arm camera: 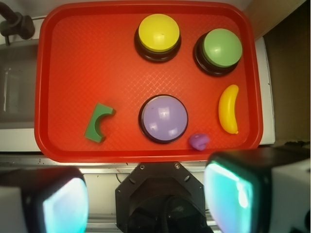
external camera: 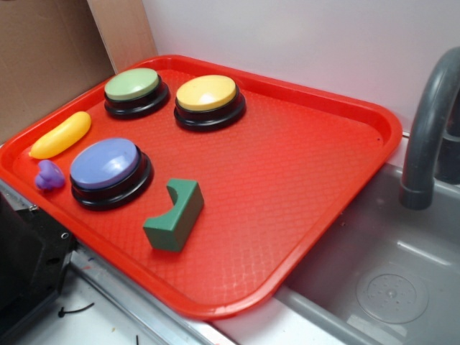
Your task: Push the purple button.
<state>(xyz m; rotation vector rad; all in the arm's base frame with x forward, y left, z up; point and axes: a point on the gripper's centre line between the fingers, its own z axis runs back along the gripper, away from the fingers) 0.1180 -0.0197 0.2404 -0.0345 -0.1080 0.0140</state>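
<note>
Exterior view: the purple button is seen on the red tray, beside a green block. A rigid, smooth dome is judged best pressed centrally from above.

Wrist view: the fingers are held apart, high above the button.

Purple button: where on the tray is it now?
In the exterior view the purple button sits near the tray's front-left edge, between the small purple toy and the green block.
</note>
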